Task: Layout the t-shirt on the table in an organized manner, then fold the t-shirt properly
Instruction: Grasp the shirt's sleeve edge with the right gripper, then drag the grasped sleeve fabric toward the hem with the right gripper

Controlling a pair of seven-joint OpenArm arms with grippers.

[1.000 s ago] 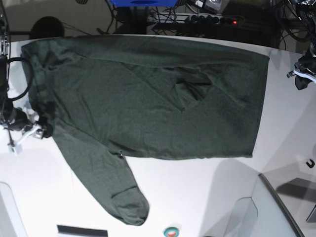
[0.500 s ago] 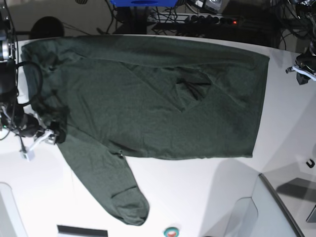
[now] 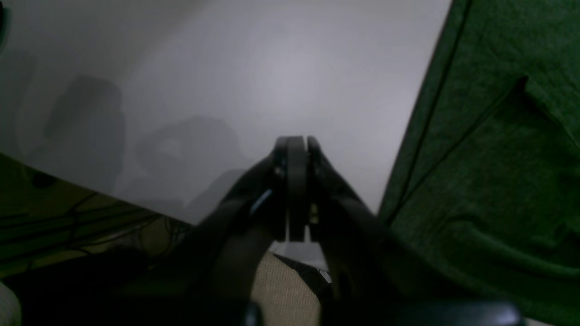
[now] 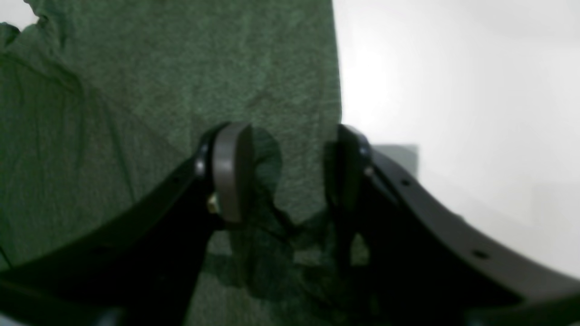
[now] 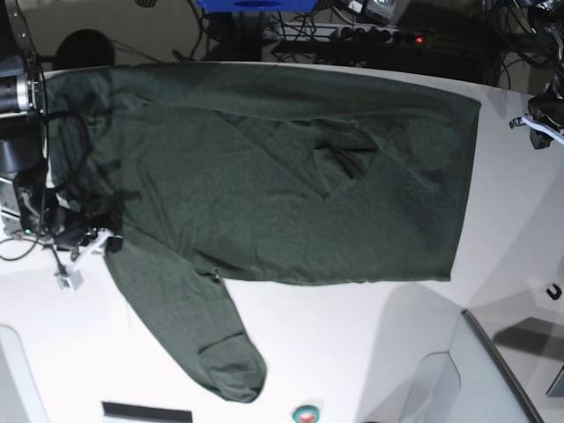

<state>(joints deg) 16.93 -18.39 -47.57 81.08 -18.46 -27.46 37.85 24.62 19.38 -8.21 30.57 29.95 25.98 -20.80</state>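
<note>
The dark green t-shirt (image 5: 282,167) lies spread across the white table (image 5: 352,352), with one sleeve (image 5: 207,344) trailing toward the front edge and a small fold near its middle. My right gripper (image 5: 84,260) is at the shirt's left edge. In the right wrist view it (image 4: 290,167) is open, its fingers (image 4: 231,172) astride the shirt's edge (image 4: 294,90). My left gripper (image 5: 539,123) is off the shirt at the far right. In the left wrist view it (image 3: 297,145) is shut and empty over bare table (image 3: 272,68), with the shirt's hem (image 3: 489,158) to its right.
A grey bin (image 5: 493,370) stands at the front right corner and a white rim (image 5: 13,370) at the front left. A round button (image 5: 306,412) and a black label (image 5: 145,411) sit at the front edge. Cables and a power strip (image 5: 379,35) lie behind the table.
My right gripper has moved rightward and toward the front along the shirt's left edge, nudging that edge inward. My left gripper has drifted slightly toward the far edge.
</note>
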